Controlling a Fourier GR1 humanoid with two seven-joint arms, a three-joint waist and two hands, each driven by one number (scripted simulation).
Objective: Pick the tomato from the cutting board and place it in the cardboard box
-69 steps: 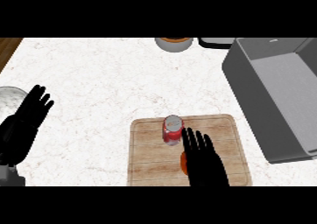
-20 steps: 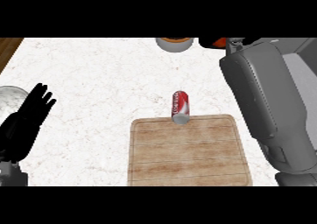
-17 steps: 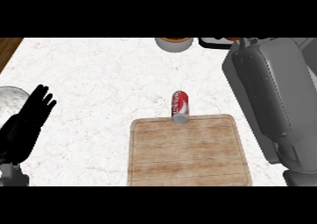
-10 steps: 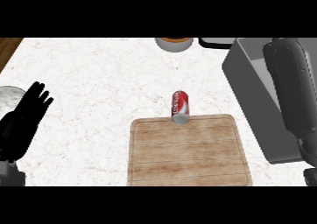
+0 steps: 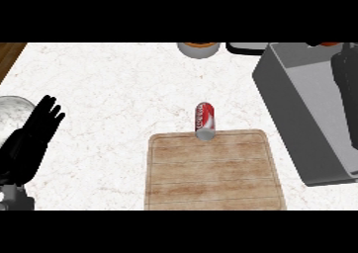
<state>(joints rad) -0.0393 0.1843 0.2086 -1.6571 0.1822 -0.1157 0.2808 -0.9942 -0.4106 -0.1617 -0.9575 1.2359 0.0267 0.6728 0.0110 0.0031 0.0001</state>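
Tomato (image 5: 327, 44): probably the red-orange sliver at the far rim of the grey open box (image 5: 280, 113), just beside the black right hand (image 5: 348, 59), which hangs over the box, apparently for the drop. Whether that hand grasps it cannot be told. Pale wooden cutting board (image 5: 215, 173) is bare; a red drink can (image 5: 203, 120) sits at its far edge. Black left hand (image 5: 32, 143) rests released at left, clear of the work.

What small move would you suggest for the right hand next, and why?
Probably lower the right hand a little into the box before releasing. No tomato lies on the board; a red sliver, likely the tomato, shows beside the hand at the box's far rim, with the forearm over the box. The grasp itself is hidden.
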